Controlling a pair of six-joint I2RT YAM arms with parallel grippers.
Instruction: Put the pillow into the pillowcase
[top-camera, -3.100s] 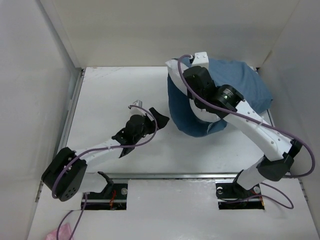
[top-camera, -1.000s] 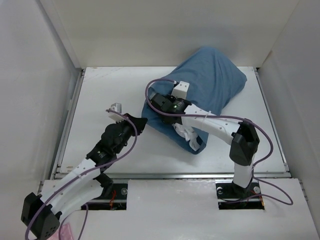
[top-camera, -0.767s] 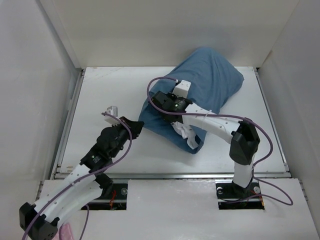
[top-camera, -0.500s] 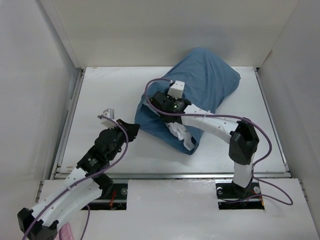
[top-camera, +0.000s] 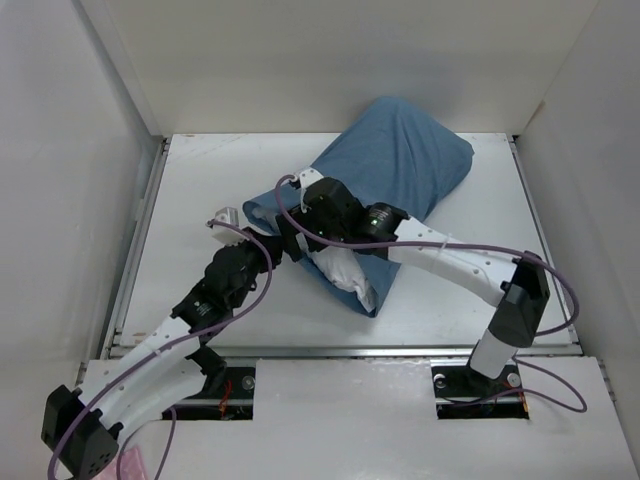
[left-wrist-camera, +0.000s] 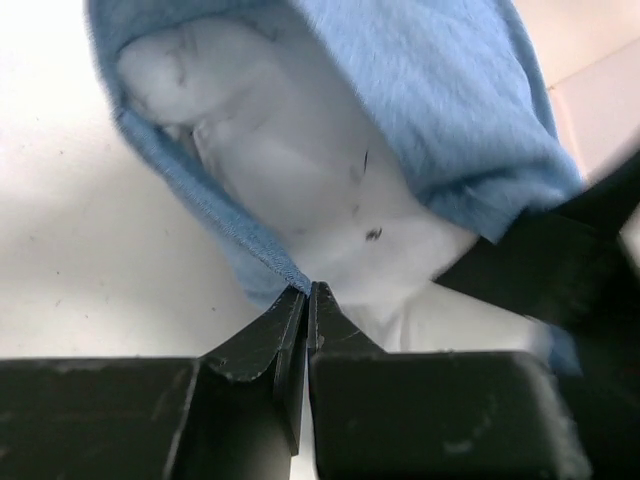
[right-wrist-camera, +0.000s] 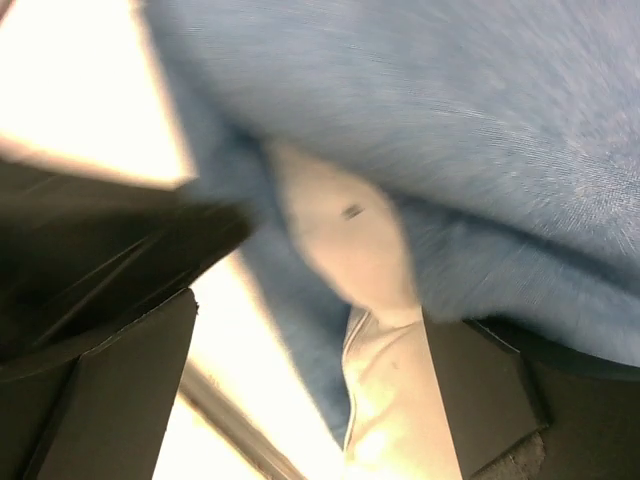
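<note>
The blue pillowcase (top-camera: 400, 165) lies plump across the table's far middle, with its open mouth toward the near left. The white pillow (top-camera: 340, 270) fills it and shows at that mouth. My left gripper (top-camera: 279, 250) is shut on the pillowcase's hem at the mouth's left corner. In the left wrist view the jaws (left-wrist-camera: 307, 292) pinch the blue hem, with the pillow (left-wrist-camera: 300, 170) bulging out of the pillowcase (left-wrist-camera: 450, 100) beyond. My right gripper (top-camera: 297, 238) is open right beside it, over the mouth. Its fingers (right-wrist-camera: 120, 390) stand wide apart astride the pillow (right-wrist-camera: 350, 240) and pillowcase (right-wrist-camera: 450, 100).
White walls close in the white table (top-camera: 220, 180) at the back and on both sides. A metal rail (top-camera: 340, 350) runs along the near edge. The two grippers sit nearly touching at the mouth; the right arm's black body (left-wrist-camera: 560, 270) shows in the left wrist view.
My right gripper has opened wide and shifted left to the mouth. The pillowcase's mouth has been drawn left, showing more white pillow. My left gripper has closed on the hem.
</note>
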